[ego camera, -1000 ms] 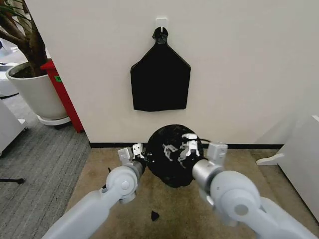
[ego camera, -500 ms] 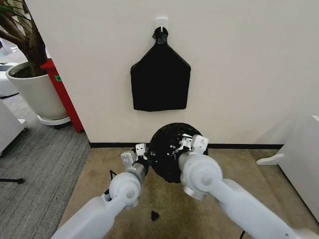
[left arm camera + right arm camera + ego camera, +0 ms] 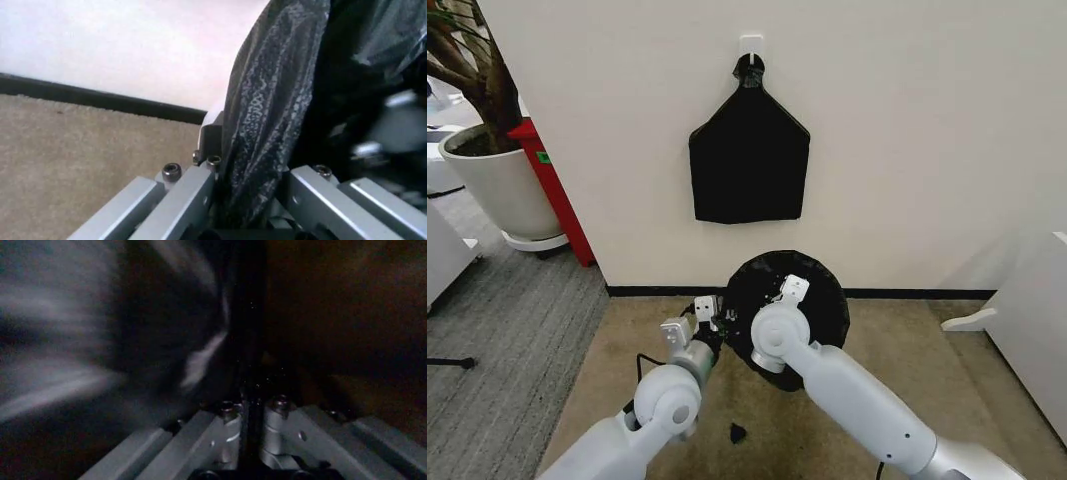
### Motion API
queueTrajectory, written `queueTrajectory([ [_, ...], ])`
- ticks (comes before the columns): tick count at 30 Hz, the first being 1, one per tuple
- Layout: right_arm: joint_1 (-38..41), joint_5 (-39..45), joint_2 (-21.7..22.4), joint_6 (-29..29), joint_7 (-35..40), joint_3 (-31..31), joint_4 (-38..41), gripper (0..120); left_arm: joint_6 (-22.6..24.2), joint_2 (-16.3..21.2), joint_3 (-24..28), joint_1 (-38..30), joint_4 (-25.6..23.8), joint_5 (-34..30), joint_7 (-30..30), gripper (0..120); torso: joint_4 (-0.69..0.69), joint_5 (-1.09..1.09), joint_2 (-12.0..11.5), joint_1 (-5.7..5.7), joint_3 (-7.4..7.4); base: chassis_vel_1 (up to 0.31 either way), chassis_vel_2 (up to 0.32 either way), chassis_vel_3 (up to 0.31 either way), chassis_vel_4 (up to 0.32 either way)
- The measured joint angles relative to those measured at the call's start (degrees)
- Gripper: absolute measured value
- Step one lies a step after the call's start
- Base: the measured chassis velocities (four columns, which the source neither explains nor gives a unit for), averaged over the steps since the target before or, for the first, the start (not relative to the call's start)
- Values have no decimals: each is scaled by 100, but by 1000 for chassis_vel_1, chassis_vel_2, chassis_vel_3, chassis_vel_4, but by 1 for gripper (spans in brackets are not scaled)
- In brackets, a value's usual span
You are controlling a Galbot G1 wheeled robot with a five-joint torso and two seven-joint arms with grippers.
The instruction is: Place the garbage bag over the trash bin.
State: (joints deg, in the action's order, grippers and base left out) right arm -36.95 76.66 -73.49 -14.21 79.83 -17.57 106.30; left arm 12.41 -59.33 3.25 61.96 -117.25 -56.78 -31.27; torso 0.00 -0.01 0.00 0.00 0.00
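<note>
Left pincer [image 3: 247, 200]: pinching my bag [image 3: 267, 125] edge.
Right pincer [image 3: 250, 440]: my fingers pressed together on bag film.
Bin: hidden under bag.

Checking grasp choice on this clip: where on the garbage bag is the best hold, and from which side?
At its open edge, where the garbage bag drapes over the trash bin's rim, coming from outside the bin. The film there hangs as a thin upright sheet, which the left gripper pinches at the bin's left side. The right gripper reaches into the bag's mouth.
</note>
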Motion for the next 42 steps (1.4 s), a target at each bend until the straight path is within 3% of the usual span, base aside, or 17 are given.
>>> queueTrajectory([
  [8, 40, 403, 92, 80, 240, -290, 588, 0, -22, -13, -62, 28, 25, 6, 2, 0, 0, -1, 0, 0, 0, 0, 0, 0, 0],
  [20, -184, 4, -93, -115, -58, -263, -346, 0, -22, 19, -103, -55, -101, -171, -44, 0, -1, 0, 0, 0, 0, 0, 0, 0, 0],
  [26, 43, 299, 123, -45, 154, -443, 352, 0, -20, 13, -128, -87, -103, -193, -52, 0, 0, 1, 0, 0, 0, 0, 0, 0, 0],
  [30, 162, 351, 149, -34, 172, -451, 405, 0, -19, -6, -128, -62, -114, -191, -51, 0, -1, 0, 0, 0, 0, 0, 0, 0, 0],
  [42, 144, -43, -98, -233, -251, 84, -976, 0, -17, 107, -181, 23, -287, -197, -15, 0, -1, 1, 0, 0, 0, 0, 0, 0, 0],
])
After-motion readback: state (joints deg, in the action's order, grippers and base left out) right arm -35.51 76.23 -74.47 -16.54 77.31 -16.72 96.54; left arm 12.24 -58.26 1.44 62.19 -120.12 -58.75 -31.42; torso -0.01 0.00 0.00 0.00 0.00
